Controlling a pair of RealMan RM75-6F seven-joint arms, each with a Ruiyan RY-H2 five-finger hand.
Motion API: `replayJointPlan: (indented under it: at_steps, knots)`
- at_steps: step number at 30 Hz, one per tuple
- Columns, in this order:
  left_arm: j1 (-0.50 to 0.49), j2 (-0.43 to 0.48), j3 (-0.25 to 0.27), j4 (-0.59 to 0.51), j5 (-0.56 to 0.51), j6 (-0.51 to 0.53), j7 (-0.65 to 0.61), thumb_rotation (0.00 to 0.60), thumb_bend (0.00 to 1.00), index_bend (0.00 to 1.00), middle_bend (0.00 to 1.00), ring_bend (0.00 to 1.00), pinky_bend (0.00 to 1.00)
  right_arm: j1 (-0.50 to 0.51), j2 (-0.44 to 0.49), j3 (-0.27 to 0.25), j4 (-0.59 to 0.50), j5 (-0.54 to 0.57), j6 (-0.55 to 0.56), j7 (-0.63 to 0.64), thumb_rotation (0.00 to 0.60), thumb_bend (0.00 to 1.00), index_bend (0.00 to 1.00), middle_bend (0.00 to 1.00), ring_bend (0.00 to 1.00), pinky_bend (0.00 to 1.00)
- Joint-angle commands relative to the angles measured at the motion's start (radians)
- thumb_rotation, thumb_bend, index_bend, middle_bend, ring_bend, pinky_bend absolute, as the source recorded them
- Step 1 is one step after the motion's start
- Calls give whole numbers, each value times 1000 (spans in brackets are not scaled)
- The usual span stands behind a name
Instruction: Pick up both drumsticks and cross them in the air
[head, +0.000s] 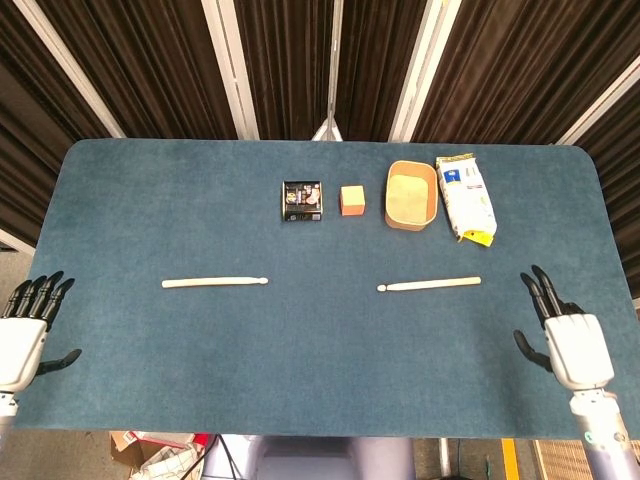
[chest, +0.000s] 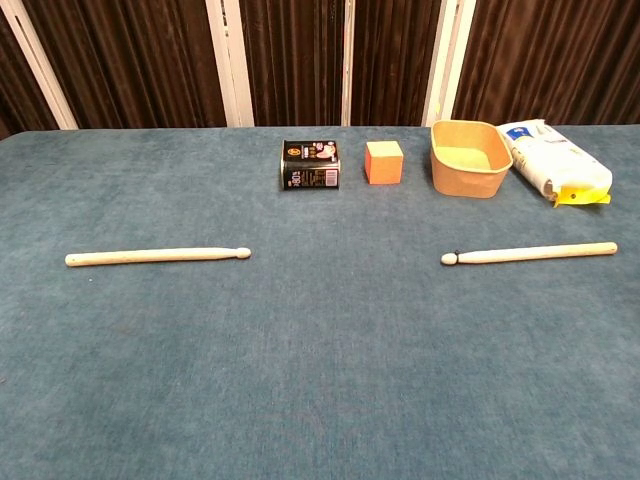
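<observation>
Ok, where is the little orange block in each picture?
Head view: the orange block sits near the far middle of the table, between the dark tin and the tan tub.
Chest view: the orange block is at top middle, in the same row.
Shared landmark: the dark tin just to its left.
</observation>
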Motion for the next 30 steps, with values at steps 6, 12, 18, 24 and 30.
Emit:
replayJointPlan:
  at_steps: [6, 12, 18, 24, 30]
  knots:
    - [-4, -7, -2, 3, 9, 3, 16, 600, 22, 0, 0, 0, 0, 142, -56, 69, 40, 46, -169, -159, 600, 357, 399, 422, 897, 820]
    - [-4, -13, 0, 6, 16, 8, 20, 600, 22, 0, 0, 0, 0, 216, -99, 85, 18, 122, -295, -305, 600, 357, 453, 480, 913, 820]
    - [-3, -10, -1, 8, 16, 11, 15, 600, 22, 0, 0, 0, 0, 265, -160, 77, 23, 208, -385, -443, 600, 357, 468, 483, 914, 821]
    - [-3, -11, 0, 10, 18, 12, 16, 600, 22, 0, 0, 0, 0, 294, -238, 69, 63, 270, -417, -503, 600, 357, 487, 483, 914, 820]
    - [-5, -10, 0, 8, 12, 4, 17, 600, 22, 0, 0, 0, 0, 326, -308, 70, 137, 314, -448, -514, 600, 357, 487, 483, 914, 820]
